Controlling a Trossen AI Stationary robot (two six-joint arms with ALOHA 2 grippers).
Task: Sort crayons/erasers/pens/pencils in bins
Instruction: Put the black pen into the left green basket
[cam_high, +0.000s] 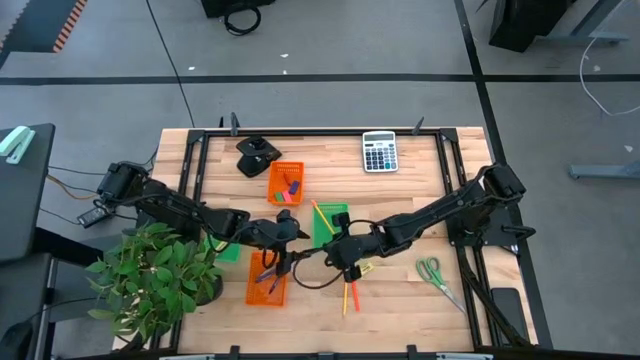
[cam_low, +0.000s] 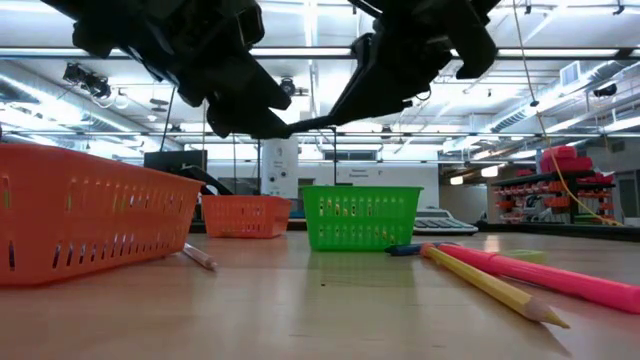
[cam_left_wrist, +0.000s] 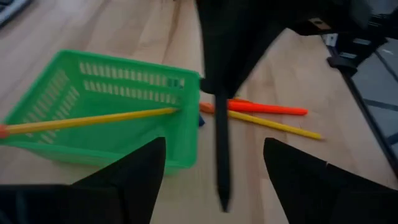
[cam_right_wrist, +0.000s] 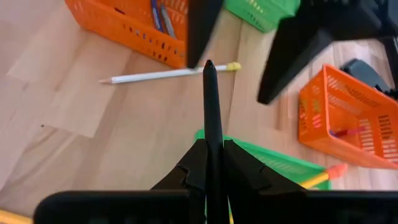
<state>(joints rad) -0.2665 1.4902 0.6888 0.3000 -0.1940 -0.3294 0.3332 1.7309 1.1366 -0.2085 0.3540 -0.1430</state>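
Note:
My right gripper (cam_right_wrist: 211, 148) is shut on a slim black pen (cam_right_wrist: 210, 99), held above the table between the bins. My left gripper (cam_left_wrist: 214, 144) is open, and its two fingers (cam_left_wrist: 146, 165) stand on either side of the pen's free end (cam_left_wrist: 221, 180) without touching it. In the high view the two grippers face each other, left (cam_high: 290, 232) and right (cam_high: 348, 252). A near orange bin (cam_right_wrist: 134, 25) holds pens. A far orange bin (cam_high: 286, 183) holds erasers. A green bin (cam_left_wrist: 93, 118) carries a yellow pencil (cam_left_wrist: 99, 119) that leans on its rim. My right gripper pinches the black pen between its two fingers at one end (cam_right_wrist: 211, 140). The pen runs along the fingers and sticks straight out past their tips toward my left gripper. It is lifted clear of the table.
An orange marker (cam_left_wrist: 267, 109) and a yellow pencil (cam_left_wrist: 280, 126) lie on the table beside the green bin. A white pencil (cam_right_wrist: 165, 74) lies by the near orange bin. Green scissors (cam_high: 437, 272), a calculator (cam_high: 379, 152), a potted plant (cam_high: 155, 275) and a second green bin (cam_high: 228, 250) are also on the table.

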